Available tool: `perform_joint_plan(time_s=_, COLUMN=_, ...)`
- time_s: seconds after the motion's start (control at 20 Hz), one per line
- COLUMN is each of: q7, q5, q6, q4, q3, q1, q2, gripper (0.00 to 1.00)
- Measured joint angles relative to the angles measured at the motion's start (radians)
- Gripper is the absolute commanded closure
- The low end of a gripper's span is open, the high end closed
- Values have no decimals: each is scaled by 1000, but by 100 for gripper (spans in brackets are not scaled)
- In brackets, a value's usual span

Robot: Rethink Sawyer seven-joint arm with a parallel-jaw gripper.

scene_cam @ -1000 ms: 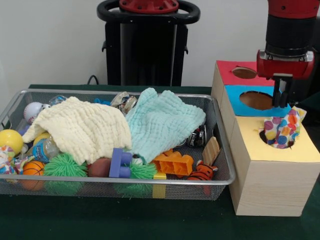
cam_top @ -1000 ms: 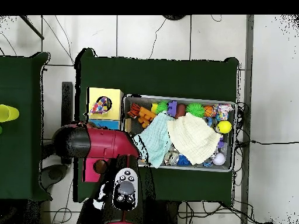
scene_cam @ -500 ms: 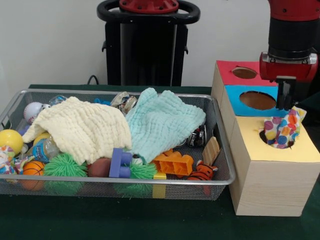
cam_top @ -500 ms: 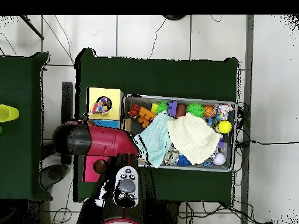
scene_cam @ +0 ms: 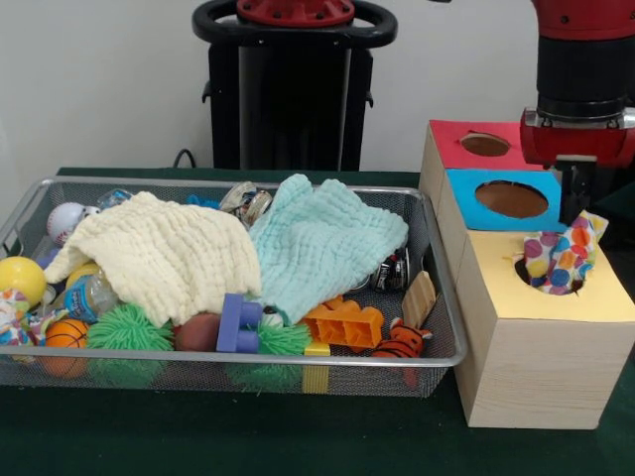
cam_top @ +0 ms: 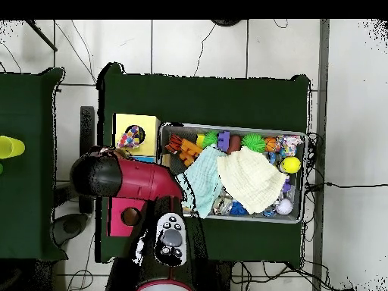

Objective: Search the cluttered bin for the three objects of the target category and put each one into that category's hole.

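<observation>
our tool [scene_cam: 577, 194] hangs over the blue-topped box [scene_cam: 474, 202], and we cannot tell how its tips stand. just in front, one polka-dot cloth [scene_cam: 561, 257] sits half in the yellow-topped hole [scene_cam: 526, 272]; that is not the only dotted cloth we see. the bin [scene_cam: 441, 305] stands beside the boxes, its two plain cloths, one cream cloth [scene_cam: 159, 256] and one mint cloth [scene_cam: 317, 244], covering clutter, with bare green counter [scene_cam: 198, 436] in front.

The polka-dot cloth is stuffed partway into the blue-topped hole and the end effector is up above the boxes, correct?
Not quite. In the front view the polka-dot cloth sits partway in the yellow-topped hole, not the blue-topped hole. The rest stands: the end effector is above the boxes.
</observation>
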Motion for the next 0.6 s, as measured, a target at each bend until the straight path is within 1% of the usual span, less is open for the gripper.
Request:
perform_joint_plan(time_s=0.4, q7=0, q5=2, q6=-64, q4=-14, q3=3, q1=-8, q2=-11, gripper=100)
perform_joint_plan(time_s=0.6, q7=0, q5=2, q6=-120, q4=-48, q3=3, q1=-9, q2=5, gripper=100)
